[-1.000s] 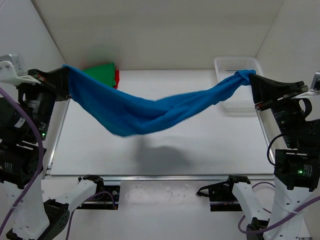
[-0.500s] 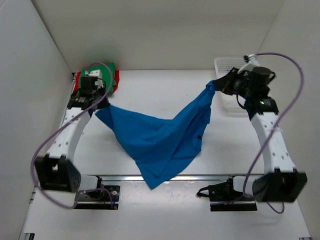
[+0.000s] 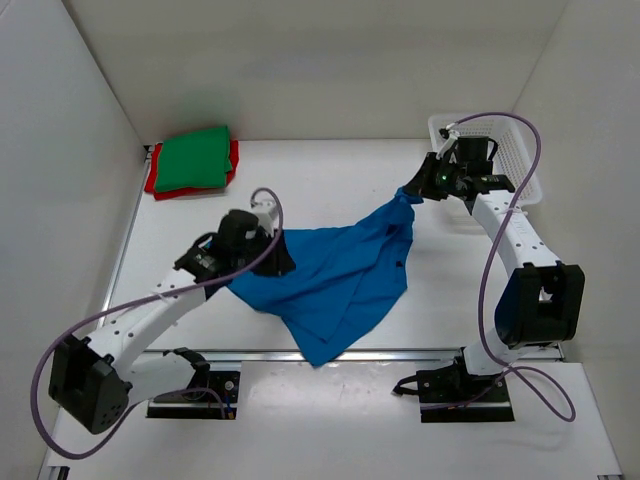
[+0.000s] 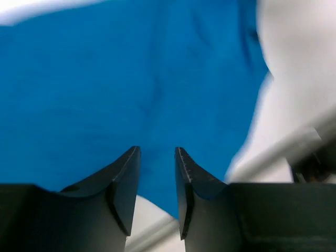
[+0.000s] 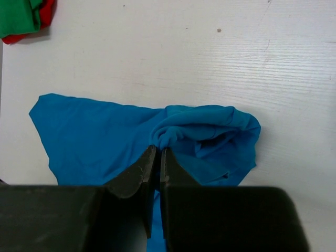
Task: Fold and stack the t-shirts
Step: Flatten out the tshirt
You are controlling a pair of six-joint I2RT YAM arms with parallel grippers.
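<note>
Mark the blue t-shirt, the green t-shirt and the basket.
blue t-shirt [image 3: 330, 280], top view, spread middle.
green t-shirt [image 3: 195, 158], top view, folded top face.
basket [image 3: 515, 160], top view, bare mesh floor.

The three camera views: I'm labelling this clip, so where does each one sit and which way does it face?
Top external: fixed above, behind the robot, looking down on the table; both arms, left hand and right hand show.
Left wrist: on the left arm, looking down past its parted fingers at the blue t-shirt.
Right wrist: on the right arm, looking down past shut fingers pinching that shirt.
Shared: all three show the blue t-shirt.
</note>
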